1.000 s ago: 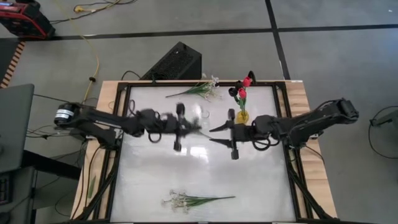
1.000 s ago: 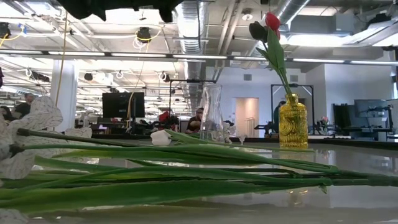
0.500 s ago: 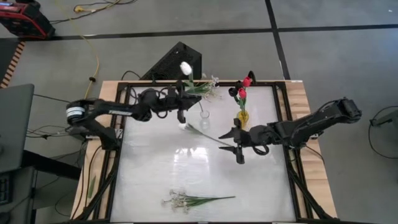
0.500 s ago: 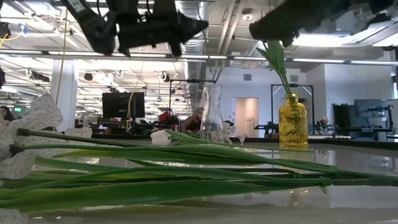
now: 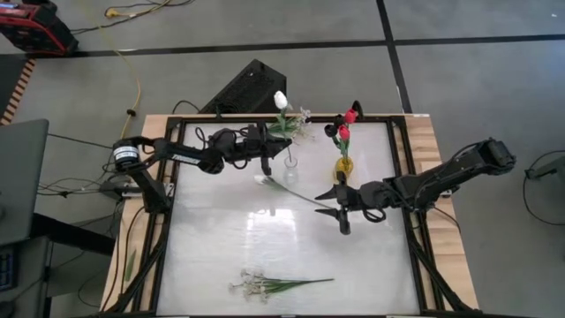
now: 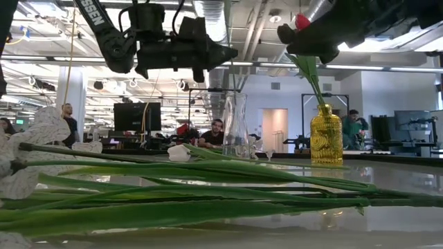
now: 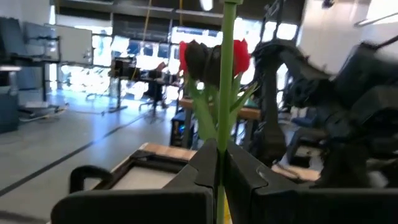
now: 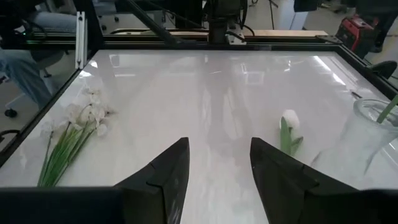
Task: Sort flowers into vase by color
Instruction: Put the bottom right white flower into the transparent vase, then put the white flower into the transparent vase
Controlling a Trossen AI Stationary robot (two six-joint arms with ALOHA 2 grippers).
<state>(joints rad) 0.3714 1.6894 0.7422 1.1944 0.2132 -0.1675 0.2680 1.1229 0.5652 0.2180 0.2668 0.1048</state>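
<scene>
My left gripper (image 5: 267,148) is shut on a white tulip whose bloom (image 5: 280,99) stands high above the far part of the table, beside the clear glass vase (image 5: 290,162). In the right wrist view a green stem (image 8: 388,109) reaches into that vase's mouth (image 8: 373,134). The yellow vase (image 5: 343,164) holds red tulips and a dark bloom (image 5: 344,124). A second white tulip (image 5: 265,180) lies flat on the table. My right gripper (image 5: 325,203) hovers open at that tulip's stem end, touching nothing. My left gripper pinches the white tulip's green stem (image 7: 221,134) between its two fingers, which lie level across it. The stem stands upright, running up out of the picture and down behind the fingers. The bloom is carried clear above the table.
One sprig of small white blossoms (image 5: 296,124) lies at the far edge, another (image 5: 265,284) near the near edge and close in front of the low camera (image 6: 173,187). A black frame (image 5: 168,203) rims the white table. People show in the room beyond.
My left gripper has moved from the table's middle toward the far edge, carrying the white tulip upright, then moved right toward the clear vase. My right gripper has drawn back a little toward the right and near edges, staying open.
</scene>
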